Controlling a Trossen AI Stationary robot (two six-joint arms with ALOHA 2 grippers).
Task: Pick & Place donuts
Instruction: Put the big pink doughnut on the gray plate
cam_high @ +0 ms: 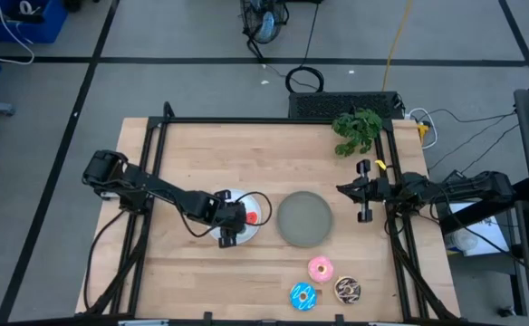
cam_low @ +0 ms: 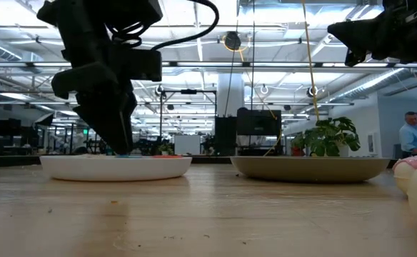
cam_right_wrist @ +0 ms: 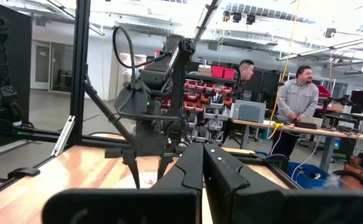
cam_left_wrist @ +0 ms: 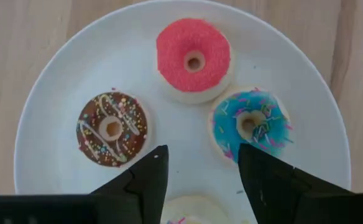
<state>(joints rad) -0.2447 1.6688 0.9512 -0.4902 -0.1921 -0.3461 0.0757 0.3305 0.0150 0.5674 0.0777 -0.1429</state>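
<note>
A white plate (cam_left_wrist: 63, 81) (cam_high: 237, 201) holds four small donuts flat on its surface: a red one (cam_left_wrist: 194, 59), a brown sprinkled one (cam_left_wrist: 112, 129), a blue one (cam_left_wrist: 251, 123), and a white one (cam_left_wrist: 188, 216) of which only the edge shows. My left gripper (cam_left_wrist: 203, 165) (cam_high: 228, 232) hangs open just above the plate, pointing steeply down, with its fingers either side of the white donut. Near the table's front edge lie a pink donut (cam_high: 320, 268), a blue white-striped one (cam_high: 302, 295) and a chocolate one (cam_high: 347, 289). My right gripper (cam_right_wrist: 203, 165) (cam_high: 344, 188) waits shut at the right edge, raised.
A grey plate (cam_high: 303, 218) (cam_low: 312, 168) sits right of the white plate, at the table's middle. A green plant (cam_high: 357, 129) stands at the far right corner. Bare wood lies to the left and far side. People stand in the room beyond the table.
</note>
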